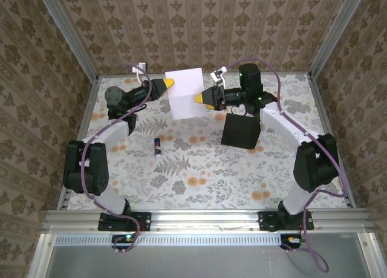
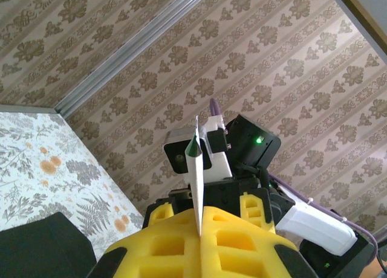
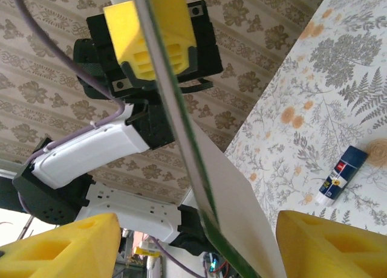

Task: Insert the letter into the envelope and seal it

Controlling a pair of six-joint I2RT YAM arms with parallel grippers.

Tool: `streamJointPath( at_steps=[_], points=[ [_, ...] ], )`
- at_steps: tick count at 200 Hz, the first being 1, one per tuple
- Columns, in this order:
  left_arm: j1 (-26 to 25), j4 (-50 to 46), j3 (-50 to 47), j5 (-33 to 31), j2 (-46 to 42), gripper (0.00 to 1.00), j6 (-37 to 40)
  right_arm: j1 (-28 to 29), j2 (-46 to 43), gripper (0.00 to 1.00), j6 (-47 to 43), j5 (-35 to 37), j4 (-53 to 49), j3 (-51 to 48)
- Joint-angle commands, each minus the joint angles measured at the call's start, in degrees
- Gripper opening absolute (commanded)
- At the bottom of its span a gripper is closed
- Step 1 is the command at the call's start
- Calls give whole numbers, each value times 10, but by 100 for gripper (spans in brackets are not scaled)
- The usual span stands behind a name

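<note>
— Flowered cloth point(image 1: 199, 169) with ferns and orange blossoms covers the table, and patterned wallpaper point(image 1: 199, 24) stands on all sides. Where is the letter, please?

— The letter point(image 1: 184, 92) is in the air, beyond the glue stick point(image 1: 157, 146) as seen from the arm bases, and a little to its right. It hangs nearly level.

— Who holds it?

— The left gripper point(image 1: 172, 83). Its yellow fingers are pressed together on the upper left edge of the sheet (in the left wrist view the paper comes out from between them as a thin line with a green corner).

— And the right gripper?

— The right gripper point(image 1: 198, 98) is at the right edge of the sheet, also beyond the glue stick. Its jaws stand wide apart. The green-bordered edge passes between the two yellow fingers point(image 3: 60, 245), and I see it touching neither.

— The envelope?

— The envelope point(image 1: 240, 132) lies on the cloth, to the right of the glue stick and well apart from it. It is black and plain. Whether its flap is open I cannot tell.

— And the glue stick itself?

— It lies on its side, blue with a white end.
</note>
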Motion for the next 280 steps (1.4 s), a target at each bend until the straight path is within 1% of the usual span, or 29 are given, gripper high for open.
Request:
streamJointPath(
  at_steps=[1,46,77,83,93,127,158,177,209,247,280],
  points=[
    [5,-27,-3,-16,-32,0,38,-8,-22,71,2,23,15,-6],
    [4,-100,-4,-32,-55,0,95,-21,-34,79,11,62,8,-24],
    [5,-109,-8,-39,-62,0,107,-23,-45,88,15,89,2,-36],
    [5,-110,-7,-41,-62,0,108,-23,-49,96,15,96,-2,-37],
    [5,-111,-6,-42,-62,0,108,-25,-57,100,13,107,-4,-42],
    [6,-124,-5,-52,-70,0,115,-32,-80,100,9,151,-10,-64],
    [4,-187,-5,-64,-92,0,161,-38,-93,100,6,185,-27,-74],
    [4,-213,-6,-70,-103,0,179,-41,-101,100,9,192,-20,-81],
    [4,-226,-6,-76,-109,0,187,-45,-107,100,6,197,-28,-83],
    [3,-236,-6,-86,-112,0,198,-45,-119,100,-6,221,-58,-85],
    [3,-244,-5,-102,-116,0,206,-45,-129,100,-9,225,-50,-98]
  ],
)
